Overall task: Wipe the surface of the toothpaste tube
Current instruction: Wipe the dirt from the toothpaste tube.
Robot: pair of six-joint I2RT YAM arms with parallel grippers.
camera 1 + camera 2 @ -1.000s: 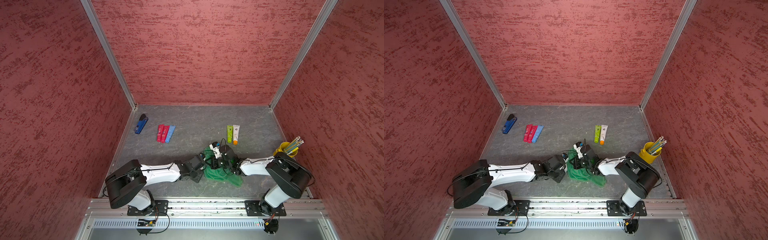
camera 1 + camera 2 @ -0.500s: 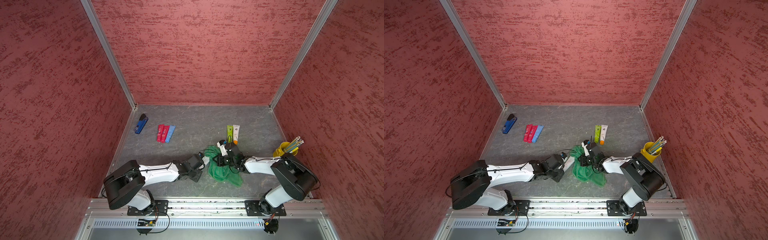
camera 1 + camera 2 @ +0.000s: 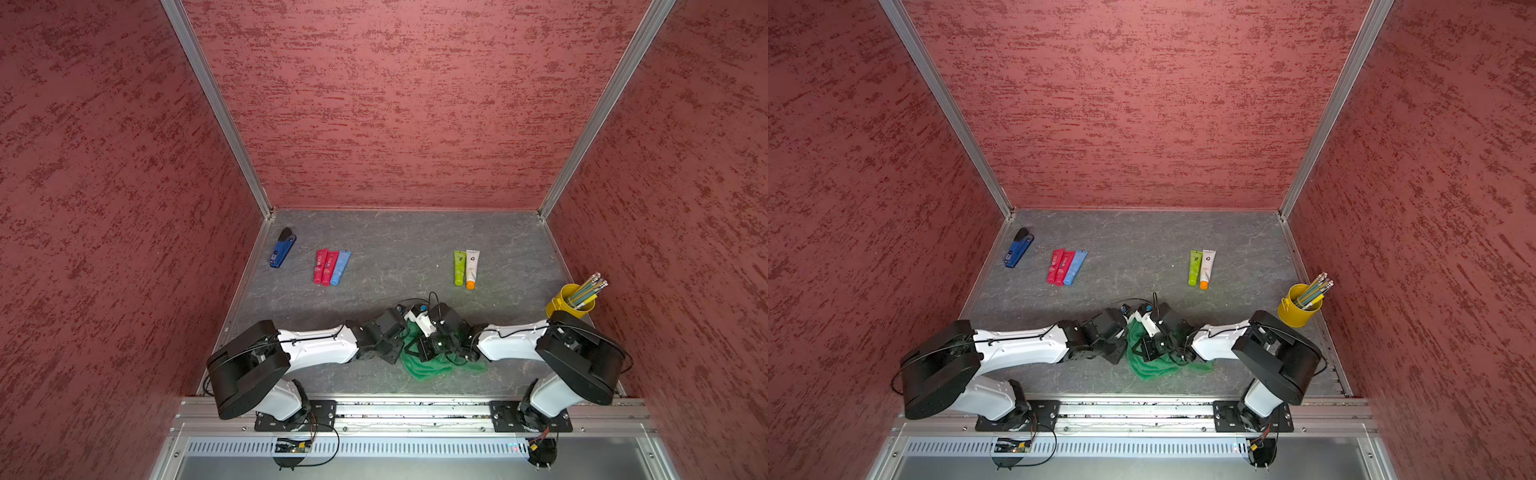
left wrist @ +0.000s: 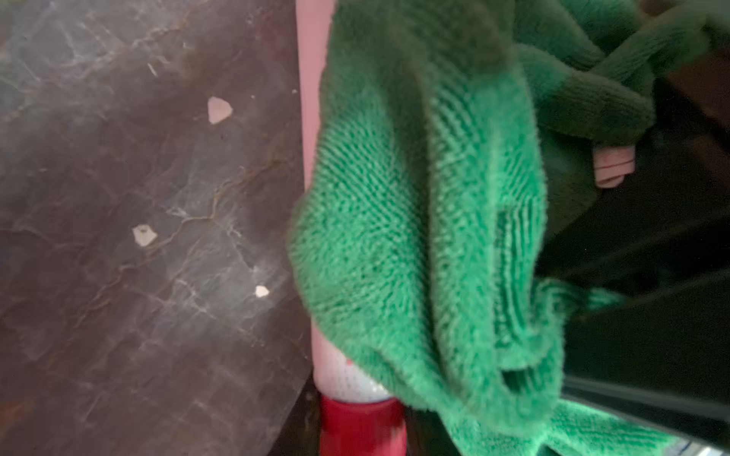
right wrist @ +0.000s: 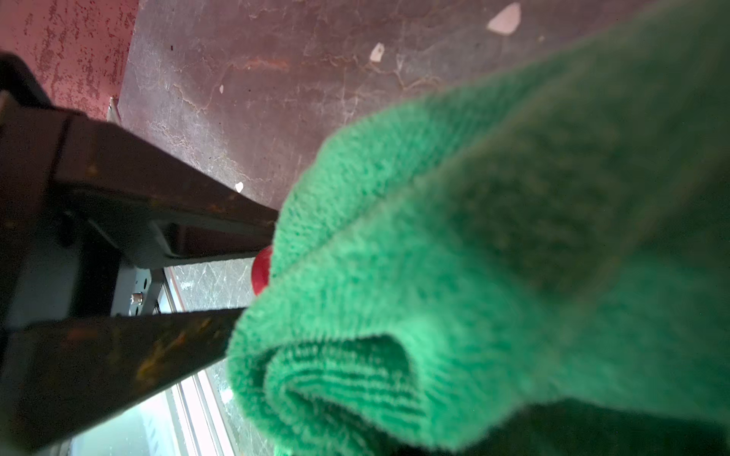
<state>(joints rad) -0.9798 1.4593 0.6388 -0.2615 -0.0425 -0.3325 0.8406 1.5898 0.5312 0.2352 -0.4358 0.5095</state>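
Cloth (image 4: 414,237) covering tube (image 4: 333,369), pencil cup (image 3: 566,306) aside

A green cloth (image 4: 414,237) covers the toothpaste tube (image 4: 341,377).

Both arms reach low and nearly level from their bases, the left arm (image 3: 316,347) and the right arm (image 3: 511,345) angled inward so that their wrists meet midway between the two bases, close enough to overlap in both top views. The left gripper (image 5: 256,274) has its two dark fingers (image 5: 166,221) drawn in on the red-capped end of the toothpaste tube (image 4: 335,375), gripping it. The right gripper (image 3: 419,340) is mostly buried in the green cloth (image 4: 414,237), its jaws fully closed on a bunch of it.
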